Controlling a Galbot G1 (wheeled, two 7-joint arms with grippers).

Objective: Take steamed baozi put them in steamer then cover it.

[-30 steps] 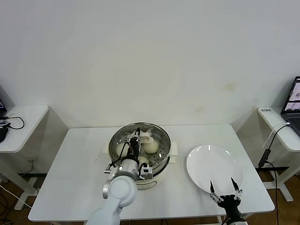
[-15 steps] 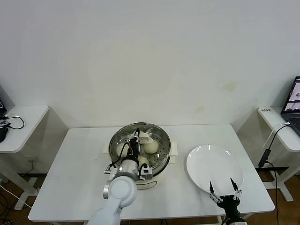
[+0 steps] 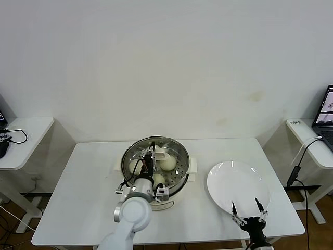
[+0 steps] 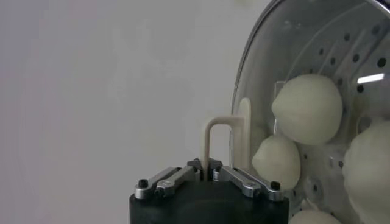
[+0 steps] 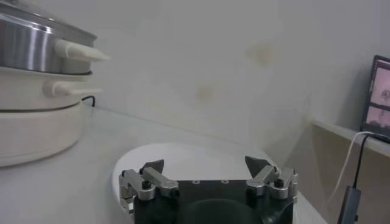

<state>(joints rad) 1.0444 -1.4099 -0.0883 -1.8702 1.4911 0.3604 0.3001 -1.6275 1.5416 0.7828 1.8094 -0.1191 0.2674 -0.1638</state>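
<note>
The steamer (image 3: 177, 156) stands mid-table on its white base. The clear glass cover (image 4: 317, 42) lies over its mouth. My left gripper (image 3: 150, 156) is above the pot, shut on the cover's cream-white bar handle (image 4: 210, 140). In the left wrist view the gripper (image 4: 206, 171) pinches that handle. Several baozi (image 4: 308, 108) show through the glass on the perforated tray; three show in the head view (image 3: 167, 162). My right gripper (image 3: 248, 213) is open and empty over the near edge of the white plate (image 3: 237, 182).
The plate (image 5: 195, 155) holds nothing. The steamer's side and white base (image 5: 30, 131) show in the right wrist view. Side tables stand at the far left (image 3: 26, 130) and far right (image 3: 312, 140); a laptop sits on the right one.
</note>
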